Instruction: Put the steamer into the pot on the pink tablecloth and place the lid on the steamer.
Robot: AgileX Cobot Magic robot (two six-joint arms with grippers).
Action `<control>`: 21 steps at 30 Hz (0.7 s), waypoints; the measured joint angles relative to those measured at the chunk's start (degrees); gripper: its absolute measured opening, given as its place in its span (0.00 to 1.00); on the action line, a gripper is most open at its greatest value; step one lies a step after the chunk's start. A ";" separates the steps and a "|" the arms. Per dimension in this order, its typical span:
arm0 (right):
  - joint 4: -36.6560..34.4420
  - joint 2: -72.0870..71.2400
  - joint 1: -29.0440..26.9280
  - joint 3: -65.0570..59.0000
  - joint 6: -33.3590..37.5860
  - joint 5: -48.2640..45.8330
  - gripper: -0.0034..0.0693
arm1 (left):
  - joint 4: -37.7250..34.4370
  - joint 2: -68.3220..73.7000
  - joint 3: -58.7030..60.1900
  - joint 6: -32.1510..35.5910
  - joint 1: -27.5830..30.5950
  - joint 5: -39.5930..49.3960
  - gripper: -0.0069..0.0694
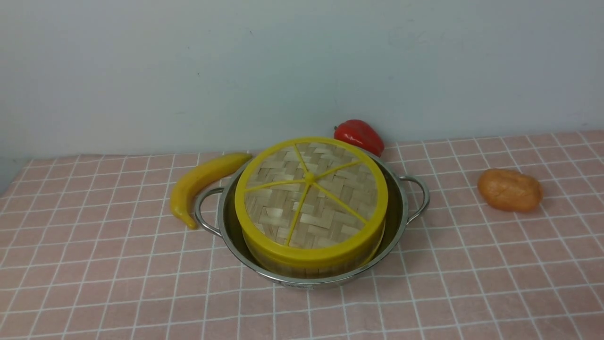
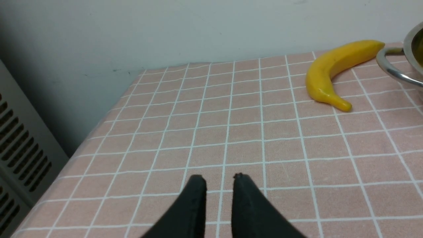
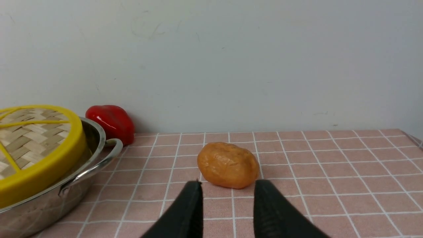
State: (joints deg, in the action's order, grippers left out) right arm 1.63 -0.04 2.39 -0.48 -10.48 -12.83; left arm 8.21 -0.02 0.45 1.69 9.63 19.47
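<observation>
Flat woven bamboo lid (image 1: 310, 198) with thick yellow rim, seated at centre of the front frame on round bamboo steamer (image 1: 314, 265), itself nested in wide shiny steel pot (image 1: 399, 222) on pink white-gridded tablecloth (image 1: 94, 264) over the tabletop. Both arms absent from that frame. Left gripper (image 2: 219, 180): black fingers (image 2: 195, 198) narrowly parted, empty, pot handle at right edge of its view. Right gripper (image 3: 228, 185): fingers wider, empty, pot at lower left. Probably finished; neither arm clearly nearer.

The woven lid (image 1: 309, 196) caps the steamer (image 1: 311, 264), which sits inside the steel pot (image 1: 396, 208) on the pink tablecloth (image 1: 94, 264).
</observation>
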 joint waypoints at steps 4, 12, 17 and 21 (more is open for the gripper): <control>0.00 0.00 0.00 0.00 0.00 0.00 0.38 | 0.00 0.00 0.00 0.00 0.00 0.00 0.26; 0.00 0.00 0.00 0.00 0.00 0.00 0.38 | 0.00 0.00 0.00 0.00 0.00 0.00 0.26; 0.00 0.00 0.00 0.00 0.00 0.00 0.38 | 0.00 0.00 0.00 0.00 0.00 0.00 0.28; 0.00 0.00 0.00 0.00 -0.12 0.00 0.38 | 0.00 0.00 0.00 0.00 0.00 0.00 0.29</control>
State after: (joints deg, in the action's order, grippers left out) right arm 1.63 -0.04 2.39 -0.48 -10.59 -12.83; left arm 8.21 -0.02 0.45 1.69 9.63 19.47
